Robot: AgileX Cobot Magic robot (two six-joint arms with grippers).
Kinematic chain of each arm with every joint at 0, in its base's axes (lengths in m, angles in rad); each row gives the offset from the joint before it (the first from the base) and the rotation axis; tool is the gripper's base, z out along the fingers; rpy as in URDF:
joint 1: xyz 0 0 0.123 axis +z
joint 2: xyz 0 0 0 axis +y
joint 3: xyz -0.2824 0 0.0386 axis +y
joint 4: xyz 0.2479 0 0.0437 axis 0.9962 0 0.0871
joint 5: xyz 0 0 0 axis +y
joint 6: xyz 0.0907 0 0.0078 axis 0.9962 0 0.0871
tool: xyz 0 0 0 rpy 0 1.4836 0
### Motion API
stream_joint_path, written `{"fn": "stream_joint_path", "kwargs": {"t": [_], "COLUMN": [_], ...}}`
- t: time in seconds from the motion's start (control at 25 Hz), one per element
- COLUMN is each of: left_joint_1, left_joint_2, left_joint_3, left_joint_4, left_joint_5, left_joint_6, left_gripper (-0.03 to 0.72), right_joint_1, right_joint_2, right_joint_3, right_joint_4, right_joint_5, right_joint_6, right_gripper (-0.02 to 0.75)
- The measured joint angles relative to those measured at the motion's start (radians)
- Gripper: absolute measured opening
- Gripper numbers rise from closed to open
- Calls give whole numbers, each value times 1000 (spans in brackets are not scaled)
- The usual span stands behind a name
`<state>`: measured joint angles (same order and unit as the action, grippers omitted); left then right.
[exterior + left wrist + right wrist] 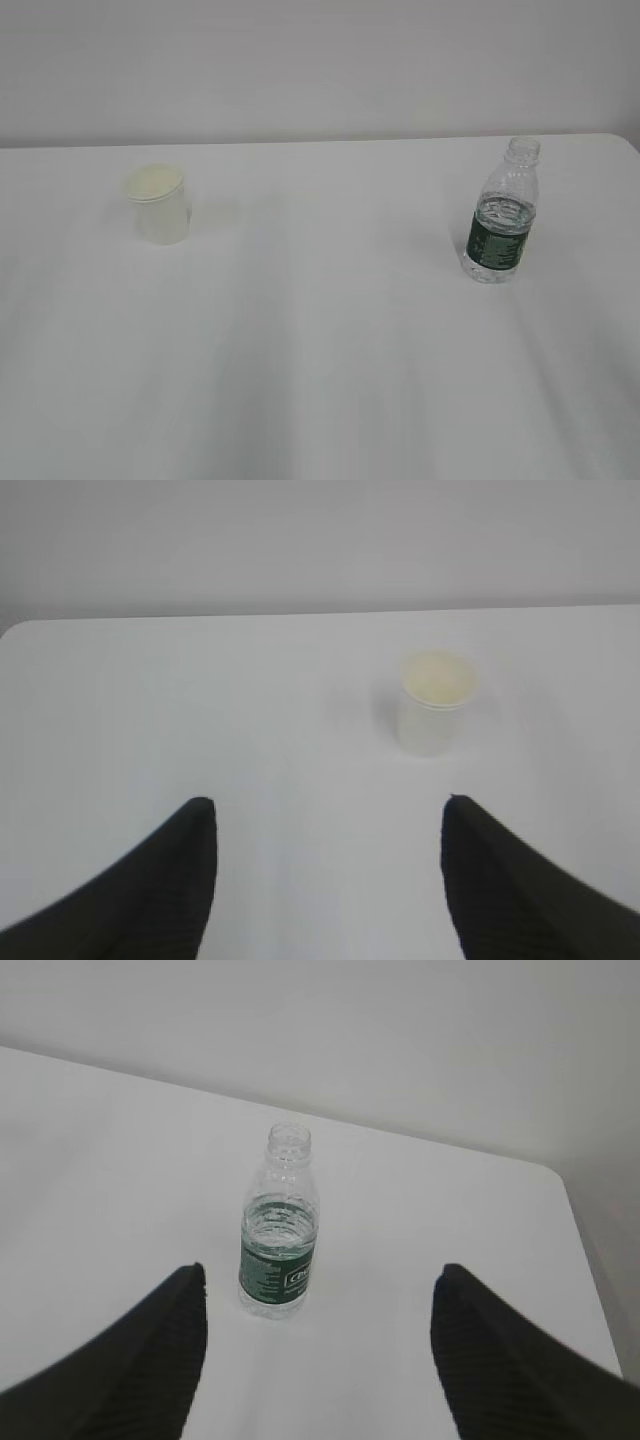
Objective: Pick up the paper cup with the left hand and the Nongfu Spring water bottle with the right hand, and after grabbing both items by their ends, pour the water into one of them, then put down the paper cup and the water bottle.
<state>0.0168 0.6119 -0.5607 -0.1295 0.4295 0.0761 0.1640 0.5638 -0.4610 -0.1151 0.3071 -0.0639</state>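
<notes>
I am holding both claws [325, 880] [315, 1355] open short of the cup [436, 702] and bottle [278, 1230], lining up for grasps.

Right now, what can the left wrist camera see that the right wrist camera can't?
Only the left wrist view shows the paper cup, standing upright and empty-looking on the white table, ahead of the left gripper and a little to its right, with nothing between the open fingers.

Only the right wrist view shows the water bottle, upright, capless, partly filled, ahead of the right gripper and slightly left of centre.

Both share the same white table, the plain wall behind it, and two dark open fingers holding nothing.
</notes>
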Motion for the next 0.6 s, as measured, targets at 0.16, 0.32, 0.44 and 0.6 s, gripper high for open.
{"fn": "stream_joint_path", "kwargs": {"t": [0.16, 0.32, 0.44, 0.6], "left_joint_1": [0, 0, 0, 0], "left_joint_2": [20, 35, 41, 43], "left_joint_3": [18, 78, 117, 122], "left_joint_4": [0, -1, -2, -5], "left_joint_5": [-72, -165, -225, -291], "left_joint_6": [0, 0, 0, 0], "left_gripper": [497, 494, 494, 494], "right_joint_1": [0, 0, 0, 0], "right_joint_2": [0, 0, 0, 10], "right_joint_3": [18, 48, 71, 78], "right_joint_4": [0, 0, 0, 0], "right_joint_5": [-62, -137, -185, -225], "right_joint_6": [0, 0, 0, 0], "right_gripper": [536, 536, 536, 536]}}
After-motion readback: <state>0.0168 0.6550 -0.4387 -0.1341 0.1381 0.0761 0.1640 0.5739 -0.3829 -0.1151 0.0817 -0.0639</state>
